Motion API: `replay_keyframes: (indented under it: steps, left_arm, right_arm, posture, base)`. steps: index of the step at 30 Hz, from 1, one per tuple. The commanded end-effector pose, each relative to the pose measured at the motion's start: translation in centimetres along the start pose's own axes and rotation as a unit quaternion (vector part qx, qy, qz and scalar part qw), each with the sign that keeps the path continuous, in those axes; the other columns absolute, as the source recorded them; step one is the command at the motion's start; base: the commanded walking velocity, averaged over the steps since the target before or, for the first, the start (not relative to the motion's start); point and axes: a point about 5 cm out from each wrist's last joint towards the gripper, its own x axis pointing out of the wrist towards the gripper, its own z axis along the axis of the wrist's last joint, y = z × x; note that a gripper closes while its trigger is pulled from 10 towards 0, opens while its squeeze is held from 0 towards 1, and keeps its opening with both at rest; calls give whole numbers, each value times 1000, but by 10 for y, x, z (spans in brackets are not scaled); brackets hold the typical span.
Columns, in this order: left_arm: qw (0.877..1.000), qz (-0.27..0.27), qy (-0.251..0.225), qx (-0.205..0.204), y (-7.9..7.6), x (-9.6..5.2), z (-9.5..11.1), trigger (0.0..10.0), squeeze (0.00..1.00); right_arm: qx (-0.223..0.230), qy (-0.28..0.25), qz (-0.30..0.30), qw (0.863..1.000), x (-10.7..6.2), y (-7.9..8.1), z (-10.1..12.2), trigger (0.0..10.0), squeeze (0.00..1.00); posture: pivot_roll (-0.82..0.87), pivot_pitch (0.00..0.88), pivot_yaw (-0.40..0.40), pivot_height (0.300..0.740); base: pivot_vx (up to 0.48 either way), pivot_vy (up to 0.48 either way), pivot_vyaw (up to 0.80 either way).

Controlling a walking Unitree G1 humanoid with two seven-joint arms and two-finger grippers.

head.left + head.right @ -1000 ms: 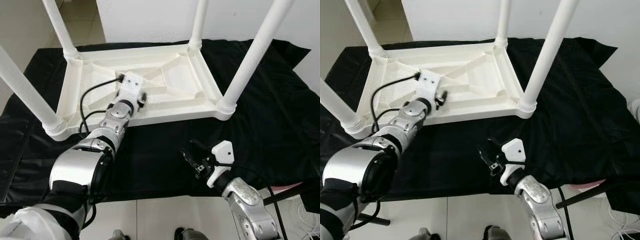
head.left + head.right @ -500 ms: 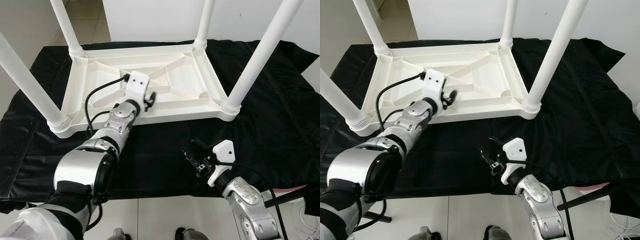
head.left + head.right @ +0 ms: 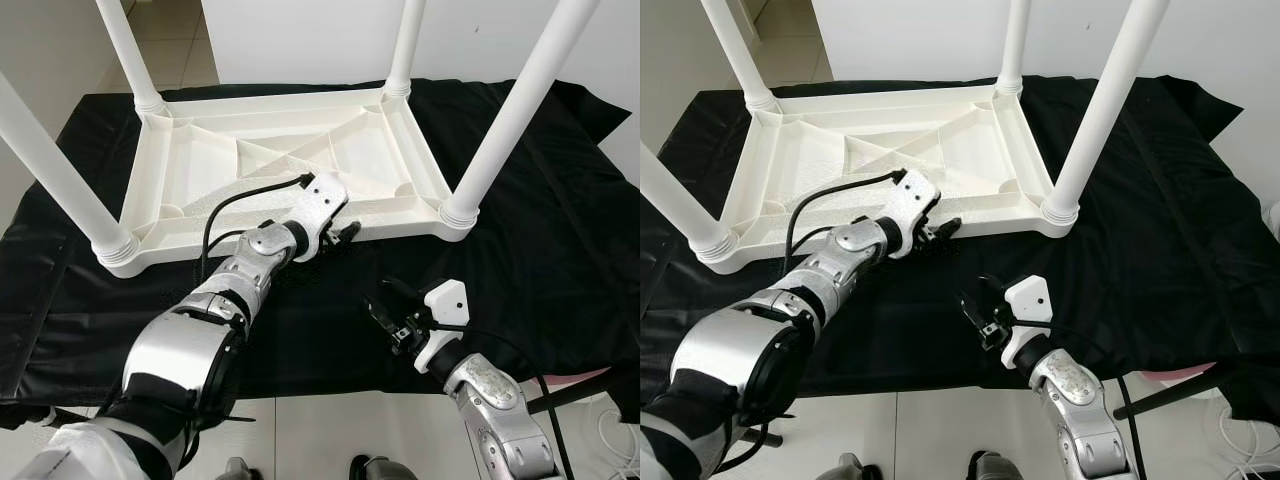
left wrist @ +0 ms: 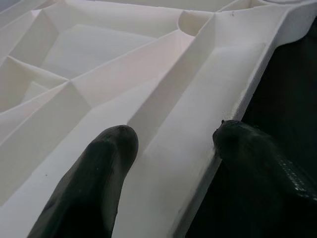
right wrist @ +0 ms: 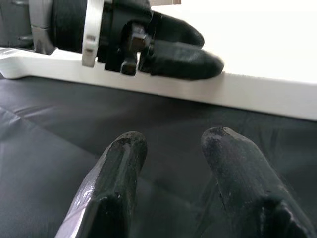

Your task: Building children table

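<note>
A white plastic children's table (image 3: 300, 160) lies upside down on a black cloth (image 3: 540, 250), its ribbed underside facing up and four round legs standing upward, one at each corner (the near right leg (image 3: 505, 120) rises tall out of its collar). The table sits on the far half of the cloth, toward the left.

The left gripper (image 3: 345, 232) is at the table's near long rim, right of its middle; in its wrist view the fingers (image 4: 94, 183) are spread apart and straddle the rim, one over the white underside, the other over the cloth.

The right gripper (image 3: 385, 312) hovers above bare cloth nearer the robot, apart from the table, fingers (image 5: 119, 183) parted and gripping nothing.

Open cloth lies to the right of the table and along its near edge. Beyond the cloth's near edge is pale tiled floor (image 3: 300, 430).
</note>
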Motion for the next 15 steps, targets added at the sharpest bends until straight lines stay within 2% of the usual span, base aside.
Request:
replay_keyframes:
  steps: [1,5,8,11,15]
  left_arm:
    - [998,-2,64,15,-3,-6,-24,10000,0]
    - [996,5,79,29,-1,-8,-28,10000,0]
    - [995,17,92,25,4,-11,-32,10000,0]
    - [996,18,84,0,8,-13,-31,10000,0]
    - [994,37,102,-2,13,-16,-35,10000,0]
  right_arm:
    - [-1,7,-2,1000,0,-1,-4,10000,0]
    - [-2,7,-3,1000,0,-1,-4,10000,0]
    - [-3,7,-4,1000,-1,-1,-4,10000,0]
    - [-4,7,-5,1000,-1,-1,-4,10000,0]
    - [-5,9,-5,1000,-1,0,-6,10000,0]
  posture:
    - [-173,99,63,740]
    - [-173,99,63,740]
    - [-174,99,64,740]
    - [-174,100,64,740]
    - [-168,99,61,740]
  base:
    - [0,0,0]
    - [0,0,0]
    - [0,0,0]
    - [0,0,0]
    - [0,0,0]
